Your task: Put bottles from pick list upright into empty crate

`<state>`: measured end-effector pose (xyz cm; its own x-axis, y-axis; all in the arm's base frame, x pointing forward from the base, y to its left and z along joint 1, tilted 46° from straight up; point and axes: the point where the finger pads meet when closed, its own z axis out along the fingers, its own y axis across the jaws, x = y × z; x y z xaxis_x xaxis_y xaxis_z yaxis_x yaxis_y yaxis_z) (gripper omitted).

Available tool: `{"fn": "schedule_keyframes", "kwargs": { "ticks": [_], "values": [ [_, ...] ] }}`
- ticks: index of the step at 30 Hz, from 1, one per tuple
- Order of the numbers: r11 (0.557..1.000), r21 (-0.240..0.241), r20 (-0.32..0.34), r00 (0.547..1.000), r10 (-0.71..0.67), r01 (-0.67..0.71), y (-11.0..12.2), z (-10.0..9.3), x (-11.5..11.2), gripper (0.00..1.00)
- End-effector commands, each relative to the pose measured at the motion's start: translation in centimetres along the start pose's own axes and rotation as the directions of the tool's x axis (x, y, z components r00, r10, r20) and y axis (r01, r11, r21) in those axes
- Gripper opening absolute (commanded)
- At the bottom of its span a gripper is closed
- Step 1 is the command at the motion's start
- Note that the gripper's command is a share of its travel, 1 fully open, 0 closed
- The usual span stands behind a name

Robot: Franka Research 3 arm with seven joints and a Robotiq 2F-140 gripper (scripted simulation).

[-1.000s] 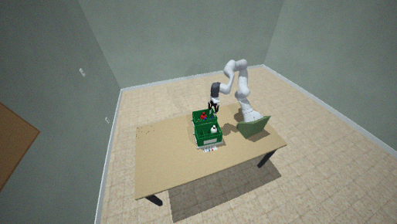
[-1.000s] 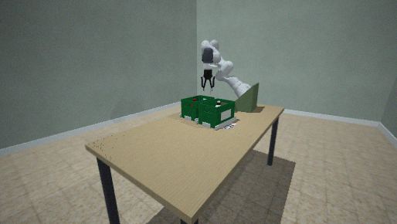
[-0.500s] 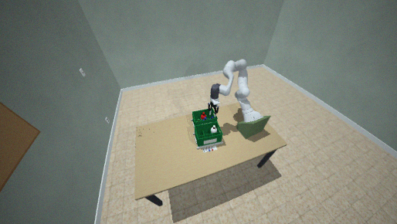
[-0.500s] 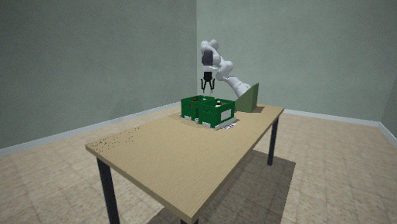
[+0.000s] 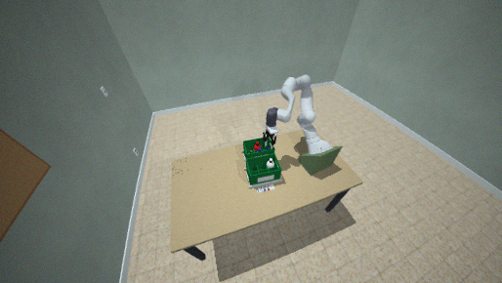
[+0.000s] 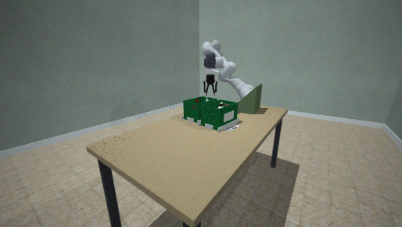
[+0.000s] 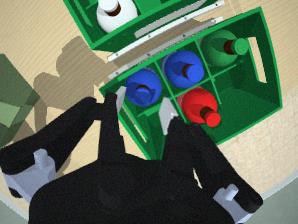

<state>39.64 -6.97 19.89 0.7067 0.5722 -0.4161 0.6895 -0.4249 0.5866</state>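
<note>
Two green crates stand side by side on the table. The far crate (image 5: 246, 144) (image 6: 191, 109) (image 7: 276, 92) holds two blue-topped bottles (image 7: 143, 87) (image 7: 184, 67), a green one (image 7: 226, 48) and a red one (image 5: 257, 145) (image 7: 200, 104). The near crate (image 5: 264, 179) (image 6: 219, 117) holds one white bottle (image 5: 270, 163) (image 7: 115, 11), upright. The pick list (image 5: 266, 188) (image 6: 234, 127) lies on the table in front of the near crate. My gripper (image 5: 269, 141) (image 6: 209, 94) (image 7: 143, 100) hangs above the far crate, partly open, with nothing between its fingers.
A green wedge-shaped block (image 5: 319, 158) (image 6: 250, 102) stands at the arm's base, to the right of the crates. The table (image 5: 210, 205) stretches far to the left of the crates. Its far edge is close to the far crate.
</note>
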Motion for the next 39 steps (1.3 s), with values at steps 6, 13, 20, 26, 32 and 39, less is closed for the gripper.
{"fn": "schedule_keyframes", "kwargs": {
  "ticks": [6,13,20,26,32,39],
  "values": [
    [1.000,-0.003,-0.006,1.000,0.010,-0.010,0.1,1.0,0.2,0.38],
    [1.000,-0.003,-0.006,1.000,0.010,-0.010,0.1,1.9,0.2,0.38],
    [1.000,-0.003,-0.006,1.000,0.010,-0.010,0.1,2.6,0.2,0.38],
    [1.000,-0.003,-0.006,1.000,0.010,-0.010,0.1,2.8,0.2,0.38],
    [1.000,-0.003,-0.006,1.000,0.010,-0.010,0.1,2.8,0.2,0.38],
    [1.000,-0.003,-0.006,1.000,0.010,-0.010,0.1,2.5,0.2,0.00]
  ]
}}
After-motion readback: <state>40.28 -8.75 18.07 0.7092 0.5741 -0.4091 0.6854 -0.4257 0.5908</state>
